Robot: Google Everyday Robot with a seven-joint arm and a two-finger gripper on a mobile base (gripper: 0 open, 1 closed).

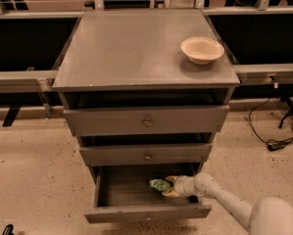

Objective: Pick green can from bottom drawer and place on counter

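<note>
The bottom drawer stands pulled open below two shallower grey drawers. The green can lies inside it, toward the right, showing mottled green. My gripper reaches into the drawer from the right on a white arm, and its pale fingers sit right at the can's right end. The counter is the grey square top of the cabinet, above.
A cream bowl sits on the counter's right part. Metal rails run off both sides of the cabinet. A black cable lies on the speckled floor at right. My arm's white body fills the lower right corner.
</note>
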